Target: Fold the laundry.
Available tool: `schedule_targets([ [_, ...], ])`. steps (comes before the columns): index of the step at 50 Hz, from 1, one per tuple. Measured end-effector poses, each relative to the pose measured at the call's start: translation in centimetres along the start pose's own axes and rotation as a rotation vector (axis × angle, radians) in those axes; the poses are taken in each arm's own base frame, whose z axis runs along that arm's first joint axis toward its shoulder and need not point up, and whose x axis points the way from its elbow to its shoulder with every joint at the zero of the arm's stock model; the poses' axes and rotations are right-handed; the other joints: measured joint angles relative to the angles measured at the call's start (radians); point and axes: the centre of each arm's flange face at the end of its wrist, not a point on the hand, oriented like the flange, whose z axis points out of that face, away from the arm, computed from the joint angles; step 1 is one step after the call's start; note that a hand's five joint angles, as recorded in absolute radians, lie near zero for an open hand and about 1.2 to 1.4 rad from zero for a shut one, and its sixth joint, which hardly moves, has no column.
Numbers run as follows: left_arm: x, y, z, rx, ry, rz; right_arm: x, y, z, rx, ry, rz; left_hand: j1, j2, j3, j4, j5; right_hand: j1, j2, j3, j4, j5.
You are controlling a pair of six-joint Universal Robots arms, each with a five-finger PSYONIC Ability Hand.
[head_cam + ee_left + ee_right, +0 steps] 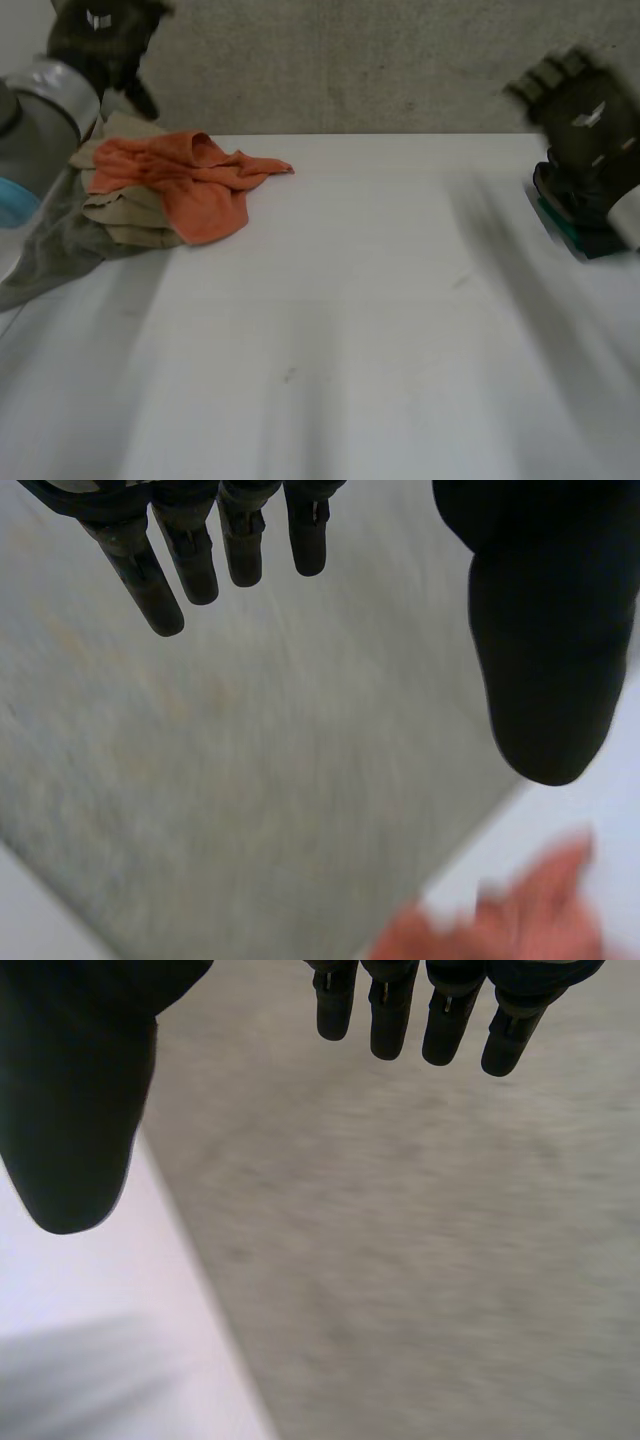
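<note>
The white marks on the backs of my hands are too small to read. My left hand [98, 42] hangs above the laundry, fingers straight, spread from the thumb, empty. My right hand [585, 108] is likewise spread and empty, at the tabletop's [350, 330] right edge. The crumpled orange cloth [190, 185] lies on a beige cloth [130, 215] and a grey-green cloth [50, 255] at the far left corner, one tip pointing right. A speckled grey surface [380, 60] lies beyond.
</note>
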Motion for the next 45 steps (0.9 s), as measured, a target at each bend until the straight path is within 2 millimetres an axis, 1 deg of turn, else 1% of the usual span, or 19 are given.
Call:
schedule_targets([
  [1, -0.2, 2.5, 0.8, -0.040, 0.007, 0.064, -1.6, 0.1, -0.7, -0.020, -0.044, 0.025, 0.000, 0.000, 0.000, 0.000, 0.000, 0.000, 0.000, 0.000, 0.000, 0.000],
  [2, -0.2, 3.9, 1.2, -0.057, 0.014, 0.101, -2.3, 0.2, -1.0, -0.030, -0.063, 0.036, 0.000, 0.000, 0.000, 0.000, 0.000, 0.000, 0.000, 0.000, 0.000, 0.000],
  [4, -0.1, 7.9, 2.3, -0.102, 0.050, 0.189, -4.1, 0.6, -2.0, -0.069, -0.115, 0.068, 0.000, 0.000, 0.000, 0.000, 0.000, 0.000, 0.000, 0.000, 0.000, 0.000],
  [7, 0.4, 13.1, 3.5, -0.129, 0.100, 0.279, -5.8, 1.2, -3.2, -0.122, -0.166, 0.102, 0.000, 0.000, 0.000, 0.000, 0.000, 0.000, 0.000, 0.000, 0.000, 0.000],
  [8, 0.4, 14.0, 3.7, -0.130, 0.107, 0.292, -6.1, 1.3, -3.4, -0.132, -0.173, 0.107, 0.000, 0.000, 0.000, 0.000, 0.000, 0.000, 0.000, 0.000, 0.000, 0.000],
  [9, 0.5, 16.0, 4.1, -0.129, 0.119, 0.319, -6.5, 1.7, -3.9, -0.156, -0.188, 0.119, 0.000, 0.000, 0.000, 0.000, 0.000, 0.000, 0.000, 0.000, 0.000, 0.000],
  [10, 0.5, 16.6, 4.3, -0.127, 0.121, 0.326, -6.6, 1.8, -4.0, -0.163, -0.192, 0.123, 0.000, 0.000, 0.000, 0.000, 0.000, 0.000, 0.000, 0.000, 0.000, 0.000],
  [11, 0.5, 18.1, 4.7, -0.119, 0.123, 0.342, -6.9, 2.0, -4.3, -0.182, -0.203, 0.133, 0.000, 0.000, 0.000, 0.000, 0.000, 0.000, 0.000, 0.000, 0.000, 0.000],
  [16, 0.3, 21.4, 6.4, -0.060, 0.093, 0.372, -7.4, 2.7, -5.3, -0.233, -0.222, 0.156, 0.012, 0.006, 0.014, 0.005, 0.003, 0.000, 0.000, 0.000, 0.000, 0.000],
  [19, 0.1, 22.1, 7.3, -0.017, 0.068, 0.358, -7.6, 3.1, -5.7, -0.253, -0.228, 0.166, 0.136, 0.105, 0.122, 0.108, 0.093, 0.000, 0.000, 0.000, 0.000, 0.000],
  [21, 0.0, 22.2, 7.7, 0.005, 0.058, 0.332, -7.8, 3.2, -6.0, -0.261, -0.232, 0.170, 0.281, 0.248, 0.248, 0.236, 0.201, 0.000, 0.000, 0.000, 0.000, 0.000],
  [22, -0.1, 22.2, 7.9, 0.016, 0.055, 0.311, -7.9, 3.3, -6.1, -0.266, -0.235, 0.173, 0.450, 0.391, 0.404, 0.393, 0.343, 0.000, 0.000, 0.000, 0.000, 0.000],
  [23, -0.1, 22.2, 8.0, 0.025, 0.052, 0.288, -7.9, 3.3, -6.2, -0.268, -0.236, 0.174, 0.524, 0.463, 0.475, 0.464, 0.410, 0.000, 0.000, 0.000, 0.000, 0.000],
  [26, -0.1, 21.8, 8.3, 0.049, 0.051, 0.187, -8.1, 3.5, -6.5, -0.278, -0.241, 0.180, 0.645, 0.645, 0.657, 0.646, 0.586, 0.000, 0.000, 0.000, 0.000, 0.000],
  [29, 0.0, 21.2, 8.3, 0.060, 0.053, 0.120, -8.1, 3.6, -6.6, -0.283, -0.240, 0.182, 0.627, 0.628, 0.646, 0.634, 0.583, 0.000, 0.000, 0.000, 0.000, 0.000],
  [30, 0.1, 20.8, 8.3, 0.065, 0.055, 0.090, -8.1, 3.7, -6.6, -0.284, -0.240, 0.183, 0.534, 0.536, 0.556, 0.540, 0.522, 0.000, 0.000, 0.000, 0.000, 0.000],
  [35, 0.0, 18.9, 7.5, 0.068, 0.061, 0.049, -8.0, 3.7, -6.6, -0.283, -0.239, 0.183, 0.340, 0.345, 0.361, 0.339, 0.318, 0.000, 0.000, 0.000, 0.000, 0.000],
  [40, 0.0, 16.5, 6.1, 0.064, 0.071, 0.047, -8.0, 3.7, -6.5, -0.277, -0.240, 0.182, 0.322, 0.310, 0.327, 0.301, 0.275, 0.000, 0.000, 0.000, 0.000, 0.000],
  [45, 0.2, 15.1, 5.3, 0.065, 0.083, 0.050, -8.0, 3.7, -6.4, -0.275, -0.242, 0.182, 0.314, 0.296, 0.316, 0.291, 0.265, 0.000, 0.000, 0.000, 0.000, 0.000],
])
